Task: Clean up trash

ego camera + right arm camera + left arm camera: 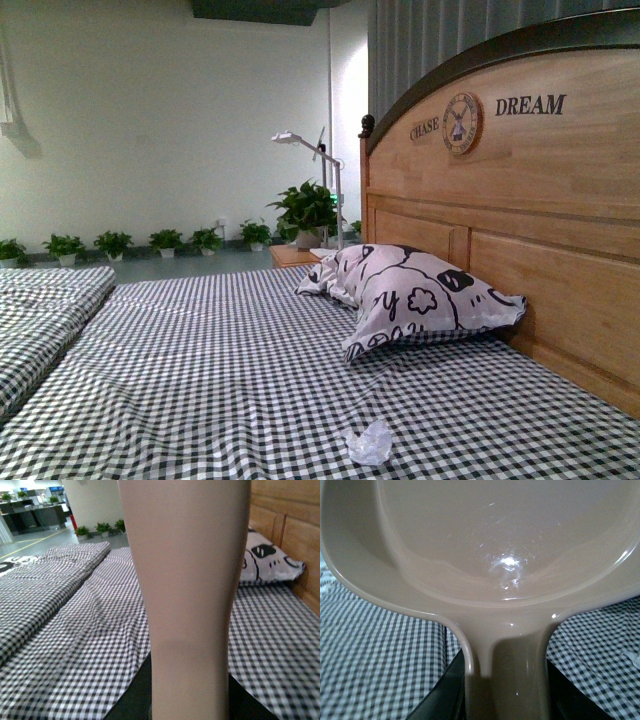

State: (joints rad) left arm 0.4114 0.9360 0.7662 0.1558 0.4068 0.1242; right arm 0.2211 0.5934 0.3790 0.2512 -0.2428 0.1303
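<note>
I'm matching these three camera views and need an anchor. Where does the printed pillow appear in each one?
Front view: the pillow lies right of centre, beside the wooden headboard.
Left wrist view: not in it; the dustpan fills most of the picture.
Right wrist view: the pillow lies beside the headboard, partly hidden behind the pale handle.
Shared landmark: the black-and-white checked sheet shows in all three.

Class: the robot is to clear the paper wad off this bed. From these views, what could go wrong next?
1. The paper wad lies on a soft, wrinkled sheet; it may slip under the dustpan lip or get flicked away.
2. The dustpan and the pale handle fill most of both wrist views, so aiming could be poor.
</note>
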